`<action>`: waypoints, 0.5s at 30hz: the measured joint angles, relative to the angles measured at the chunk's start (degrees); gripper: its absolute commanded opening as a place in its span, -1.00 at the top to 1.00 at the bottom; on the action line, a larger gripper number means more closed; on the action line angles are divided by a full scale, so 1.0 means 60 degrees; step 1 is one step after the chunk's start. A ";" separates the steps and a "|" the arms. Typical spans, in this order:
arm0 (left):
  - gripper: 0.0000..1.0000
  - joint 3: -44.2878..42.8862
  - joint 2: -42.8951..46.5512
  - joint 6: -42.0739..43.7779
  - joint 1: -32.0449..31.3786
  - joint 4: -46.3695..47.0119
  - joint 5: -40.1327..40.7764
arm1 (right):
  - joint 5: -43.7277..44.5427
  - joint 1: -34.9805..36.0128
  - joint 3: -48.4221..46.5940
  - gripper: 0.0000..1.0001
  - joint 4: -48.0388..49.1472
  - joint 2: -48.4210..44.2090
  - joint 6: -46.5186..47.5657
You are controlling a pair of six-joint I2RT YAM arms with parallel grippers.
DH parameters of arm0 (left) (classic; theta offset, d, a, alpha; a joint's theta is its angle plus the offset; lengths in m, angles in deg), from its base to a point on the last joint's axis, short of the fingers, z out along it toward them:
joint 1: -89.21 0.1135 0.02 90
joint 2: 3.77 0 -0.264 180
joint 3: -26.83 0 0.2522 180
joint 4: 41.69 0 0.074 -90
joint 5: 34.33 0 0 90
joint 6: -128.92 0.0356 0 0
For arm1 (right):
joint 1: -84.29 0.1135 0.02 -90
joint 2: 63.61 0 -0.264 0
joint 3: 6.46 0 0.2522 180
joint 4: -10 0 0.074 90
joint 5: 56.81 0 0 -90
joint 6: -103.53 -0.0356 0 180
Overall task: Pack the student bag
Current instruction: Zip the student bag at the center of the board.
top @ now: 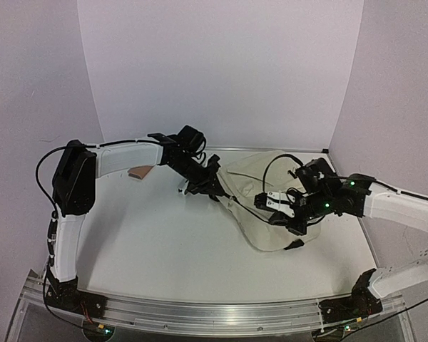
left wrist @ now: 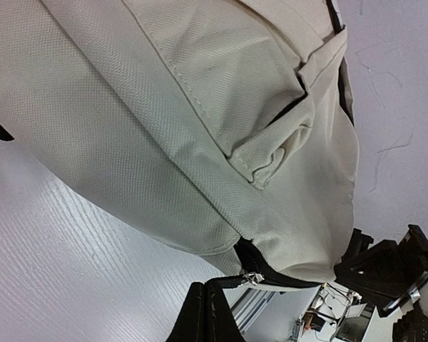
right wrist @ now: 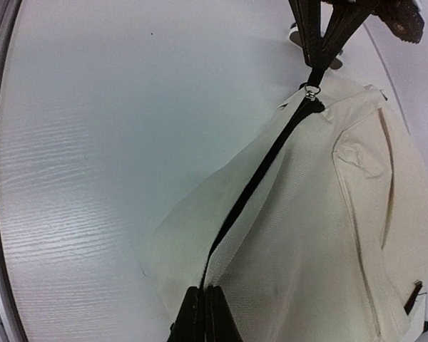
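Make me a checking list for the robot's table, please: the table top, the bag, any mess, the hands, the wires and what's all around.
Surface: white table, mostly bare where it shows.
Job's things: cream student bag lying on the right half, its black zipper running between the two hands.
Clutter: one small pinkish thing at the back behind the left arm, too small to identify; one black-and-white thing by the left gripper.
Grippers: left hand shut, pinching the zipper pull; right hand shut on the student bag at the zipper's other end.
Cables: black cable looping off the left arm; another black loop above the bag.
Surroundings: plain pale walls; metal rail along the near edge.
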 measured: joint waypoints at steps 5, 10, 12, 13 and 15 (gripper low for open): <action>0.64 -0.0058 -0.0011 -0.0010 0.0298 -0.0214 0.0682 | -0.1003 0.0402 -0.1313 -0.01 -0.0903 0.1380 -0.1241; 0.11 -0.0317 -0.0014 0.0002 0.1013 -0.0407 0.1601 | -0.1451 0.0488 -0.3002 -0.27 -0.1669 0.2013 -0.2390; -0.06 -0.0269 0.0042 0.0024 0.1174 -0.0427 0.1835 | -0.1562 0.0155 -0.3655 -0.31 -0.1824 0.2222 -0.2743; -0.11 -0.0158 0.0117 -0.0022 0.1194 -0.0439 0.1905 | -0.1669 -0.0180 -0.4037 -0.32 -0.1938 0.2361 -0.2897; -0.22 0.0095 0.0321 -0.0068 0.1159 -0.0477 0.1963 | -0.1763 -0.1060 -0.4717 -0.34 -0.2097 0.2667 -0.3173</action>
